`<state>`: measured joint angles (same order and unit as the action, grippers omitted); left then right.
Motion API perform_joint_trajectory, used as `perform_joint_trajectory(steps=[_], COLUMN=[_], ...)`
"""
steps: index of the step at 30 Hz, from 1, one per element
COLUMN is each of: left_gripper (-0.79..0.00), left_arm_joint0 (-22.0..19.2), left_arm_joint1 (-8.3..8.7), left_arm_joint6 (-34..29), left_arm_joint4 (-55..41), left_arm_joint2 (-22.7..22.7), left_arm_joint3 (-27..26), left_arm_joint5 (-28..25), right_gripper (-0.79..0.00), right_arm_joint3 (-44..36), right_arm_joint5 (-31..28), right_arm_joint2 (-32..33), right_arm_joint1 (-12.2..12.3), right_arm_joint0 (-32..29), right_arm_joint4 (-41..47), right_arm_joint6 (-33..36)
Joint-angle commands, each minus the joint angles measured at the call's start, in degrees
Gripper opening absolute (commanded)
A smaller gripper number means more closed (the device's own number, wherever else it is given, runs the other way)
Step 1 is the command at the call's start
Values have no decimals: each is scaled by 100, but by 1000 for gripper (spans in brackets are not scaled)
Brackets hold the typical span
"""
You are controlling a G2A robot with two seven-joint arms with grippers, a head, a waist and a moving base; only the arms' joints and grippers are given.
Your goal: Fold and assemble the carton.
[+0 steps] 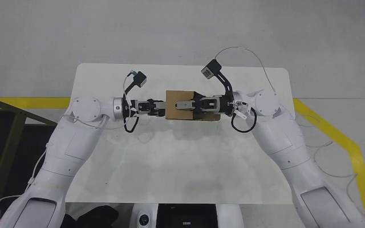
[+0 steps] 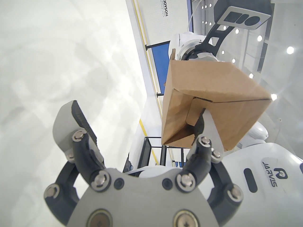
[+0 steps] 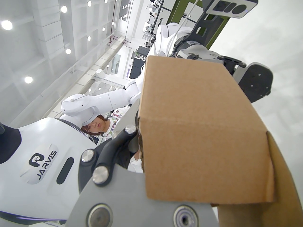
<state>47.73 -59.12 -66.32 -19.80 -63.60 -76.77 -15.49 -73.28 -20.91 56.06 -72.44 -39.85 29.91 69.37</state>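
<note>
Matte brown cardboard carton (image 1: 177, 97), box-shaped, over smooth white table (image 1: 171, 165).

Left gripper (image 2: 140, 109) jaws spread wide; right gripper (image 1: 182, 106) jaws clamped.

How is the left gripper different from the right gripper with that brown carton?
The left gripper is open, while the right gripper is shut on the carton. The left gripper pokes one finger in at the carton's end flaps. The right gripper lies along the carton's top. Both touch the same carton.
</note>
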Motion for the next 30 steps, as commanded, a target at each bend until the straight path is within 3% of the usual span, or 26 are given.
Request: perform_joint_trajectory(steps=[1,10,20,30], left_gripper=[0,0,0,0], left_arm_joint0=[-24,-94,-10,235], left_arm_joint1=[-9,-31,60,137], left_arm_joint6=[3,2,122,511], left_arm_joint4=[-19,-49,198,677], left_arm_joint2=[24,63,-271,-559], left_arm_joint3=[9,157,280,-34], left_arm_joint5=[-7,-61,-206,-1089], right_gripper=[-785,-785,-785,-785], right_arm_joint3=[6,71,488,1121], right_arm_joint5=[6,-5,177,342], right_arm_joint2=[-3,14,50,-275], right_arm_joint1=[-3,-9,21,-77], right_arm_joint0=[1,-5,-29,-21], right_arm_joint4=[12,32,-275,-643], right_arm_joint6=[5,27,-49,-546])
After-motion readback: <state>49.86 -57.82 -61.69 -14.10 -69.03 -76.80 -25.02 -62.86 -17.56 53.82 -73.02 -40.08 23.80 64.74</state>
